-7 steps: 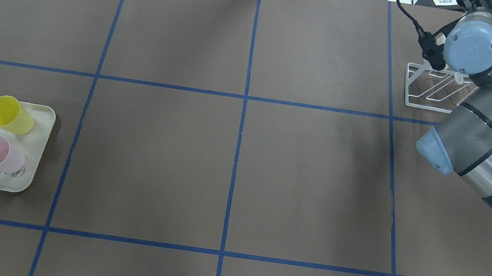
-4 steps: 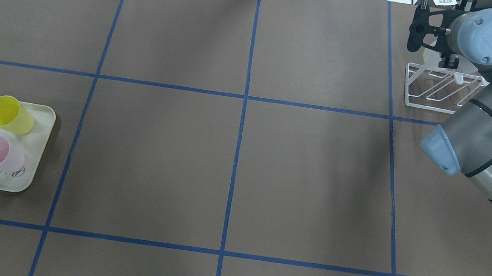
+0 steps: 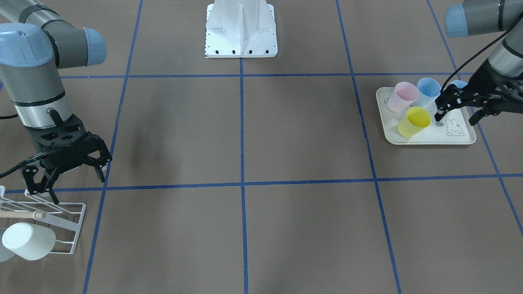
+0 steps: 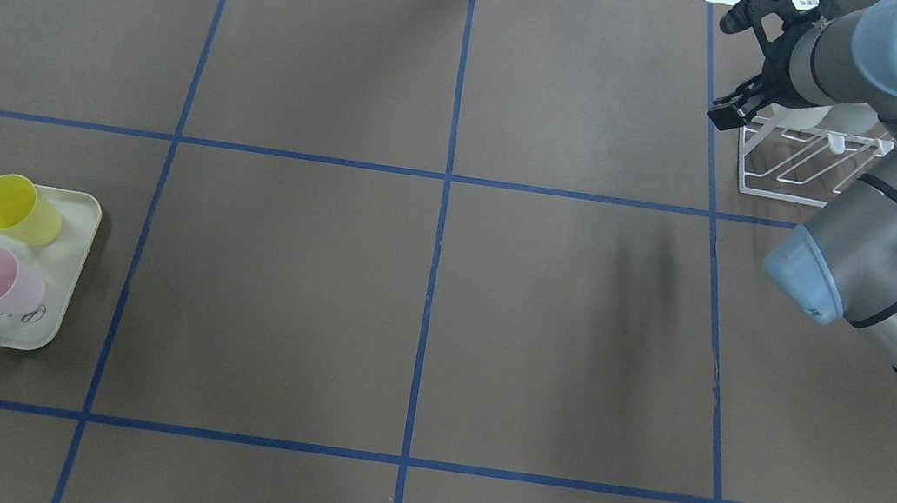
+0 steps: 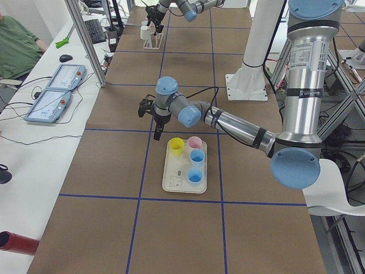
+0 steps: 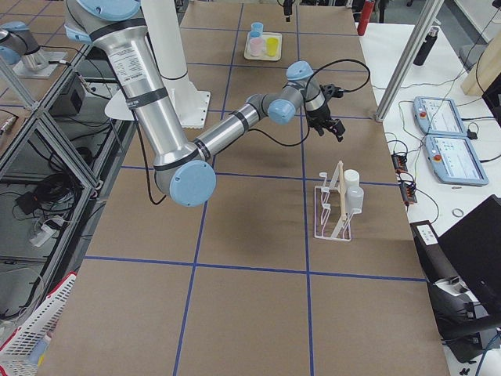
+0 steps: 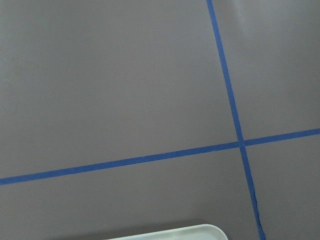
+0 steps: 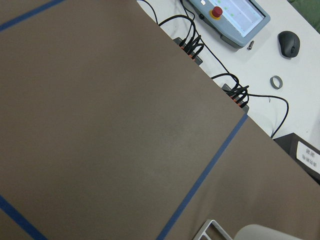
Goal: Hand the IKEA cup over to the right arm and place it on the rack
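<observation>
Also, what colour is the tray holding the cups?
Cream tray; exterior front-facing view shows it best.

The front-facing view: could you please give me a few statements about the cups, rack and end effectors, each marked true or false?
1. The yellow cup stands on the cream tray. True.
2. The left end effector is shut on a cup. False: it is open and holds nothing, hovering over the tray.
3. A white cup is on the wire rack. True.
4. The right end effector carries a cup towards the rack. False: it is open and empty, just beside the rack.
</observation>
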Tool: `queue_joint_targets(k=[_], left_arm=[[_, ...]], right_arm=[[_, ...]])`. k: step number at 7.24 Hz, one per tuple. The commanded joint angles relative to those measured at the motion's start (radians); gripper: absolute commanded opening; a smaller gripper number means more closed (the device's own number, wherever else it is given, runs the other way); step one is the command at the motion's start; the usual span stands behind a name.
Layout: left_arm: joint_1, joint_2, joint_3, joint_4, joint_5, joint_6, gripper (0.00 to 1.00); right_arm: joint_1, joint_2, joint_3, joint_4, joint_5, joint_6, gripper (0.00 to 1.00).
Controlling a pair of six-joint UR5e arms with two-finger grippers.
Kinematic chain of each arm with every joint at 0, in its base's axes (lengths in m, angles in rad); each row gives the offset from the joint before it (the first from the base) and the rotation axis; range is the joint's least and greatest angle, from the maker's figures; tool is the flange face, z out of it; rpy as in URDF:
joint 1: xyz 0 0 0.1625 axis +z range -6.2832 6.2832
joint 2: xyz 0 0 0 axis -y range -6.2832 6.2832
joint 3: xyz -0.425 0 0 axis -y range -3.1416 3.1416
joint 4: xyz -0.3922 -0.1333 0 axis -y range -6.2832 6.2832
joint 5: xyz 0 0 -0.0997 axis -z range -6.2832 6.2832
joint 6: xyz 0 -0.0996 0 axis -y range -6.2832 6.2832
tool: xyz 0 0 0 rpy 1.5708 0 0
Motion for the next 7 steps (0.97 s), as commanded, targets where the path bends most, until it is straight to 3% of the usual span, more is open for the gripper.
queue_joint_targets(k=[1,7], left_arm=[[0.059,0.078,0.004,-0.021,0.033,-0.022,1.00],[0.101,0.075,0.122,-0.154,-0.013,-0.085,1.00]], right_arm=[[-0.008,0.020,0.062,-0.070,0.081,0.246,0.99],[-0.021,0.029,0.076,-0.084,0.117,0.301,0.99]])
